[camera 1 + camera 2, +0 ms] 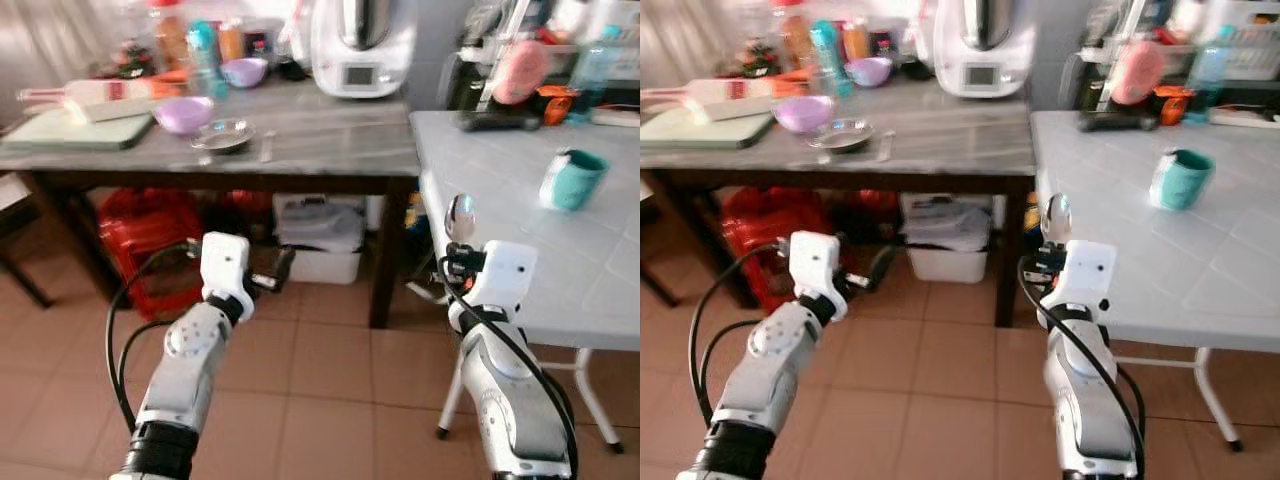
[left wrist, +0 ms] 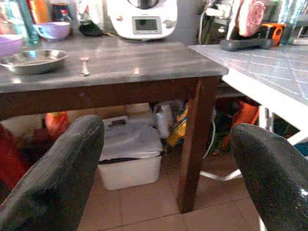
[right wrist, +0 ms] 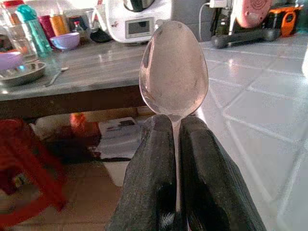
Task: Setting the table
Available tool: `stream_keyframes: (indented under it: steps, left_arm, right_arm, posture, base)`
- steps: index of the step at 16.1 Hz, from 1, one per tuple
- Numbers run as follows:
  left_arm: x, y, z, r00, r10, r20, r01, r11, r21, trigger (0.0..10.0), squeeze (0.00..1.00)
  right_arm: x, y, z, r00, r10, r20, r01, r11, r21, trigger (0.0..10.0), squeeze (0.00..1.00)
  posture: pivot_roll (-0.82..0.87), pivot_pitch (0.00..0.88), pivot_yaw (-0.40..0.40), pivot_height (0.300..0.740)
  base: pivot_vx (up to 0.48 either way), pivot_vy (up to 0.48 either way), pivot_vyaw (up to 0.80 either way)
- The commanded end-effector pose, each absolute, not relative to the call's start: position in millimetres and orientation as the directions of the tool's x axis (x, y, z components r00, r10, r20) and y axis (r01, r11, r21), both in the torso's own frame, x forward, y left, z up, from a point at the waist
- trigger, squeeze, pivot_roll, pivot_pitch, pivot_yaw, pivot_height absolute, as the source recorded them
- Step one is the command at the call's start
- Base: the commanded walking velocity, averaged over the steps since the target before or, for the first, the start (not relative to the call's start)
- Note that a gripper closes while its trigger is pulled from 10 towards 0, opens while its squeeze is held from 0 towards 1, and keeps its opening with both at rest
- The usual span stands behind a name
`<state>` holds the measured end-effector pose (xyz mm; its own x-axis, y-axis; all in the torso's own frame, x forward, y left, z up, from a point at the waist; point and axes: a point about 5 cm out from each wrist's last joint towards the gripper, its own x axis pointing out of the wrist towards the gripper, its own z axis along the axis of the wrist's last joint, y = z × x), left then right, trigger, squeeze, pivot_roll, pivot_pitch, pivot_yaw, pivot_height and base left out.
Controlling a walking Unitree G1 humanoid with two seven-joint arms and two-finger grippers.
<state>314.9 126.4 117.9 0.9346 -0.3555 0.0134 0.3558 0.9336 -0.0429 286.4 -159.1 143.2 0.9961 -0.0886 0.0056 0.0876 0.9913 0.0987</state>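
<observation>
A spoon [image 3: 173, 72] is being pinched by its handle in the right gripper [image 3: 174, 144], near the white table's [image 1: 520, 210] left edge. The left gripper [image 2: 163, 163] is being held wide, empty. Thin handle: slipping or twisting is being risked.

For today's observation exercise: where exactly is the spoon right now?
The spoon is pinched upright in the right gripper, bowl up, at the left edge of the white tiled table.
</observation>
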Motion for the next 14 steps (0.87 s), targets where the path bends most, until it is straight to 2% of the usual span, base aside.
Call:
stream_keyframes:
  steps: [1, 14]
  left_arm:
    - [314.4, 118.9, 118.7, 0.925, -0.379, 0.015, 0.379, 0.924, -0.037, 10.0, 0.0]
    - [314.9, 118.1, 117.1, 0.926, -0.378, 0.013, 0.379, 0.925, -0.031, 10.0, 0.0]
  right_arm:
    - [285.2, -167.9, 145.3, 0.993, -0.121, 0.017, 0.119, 0.989, 0.09, 10.0, 0.0]
    - [286.8, -168.0, 145.7, 0.993, -0.115, 0.022, 0.113, 0.99, 0.085, 10.0, 0.0]
  posture:
    - [-0.04, 0.0, 0.047, 0.74]
    - [-0.03, 0.0, 0.043, 0.74]
  base:
    - [0.0, 0.379, 0.0]
    - [0.0, 0.385, 0.0]
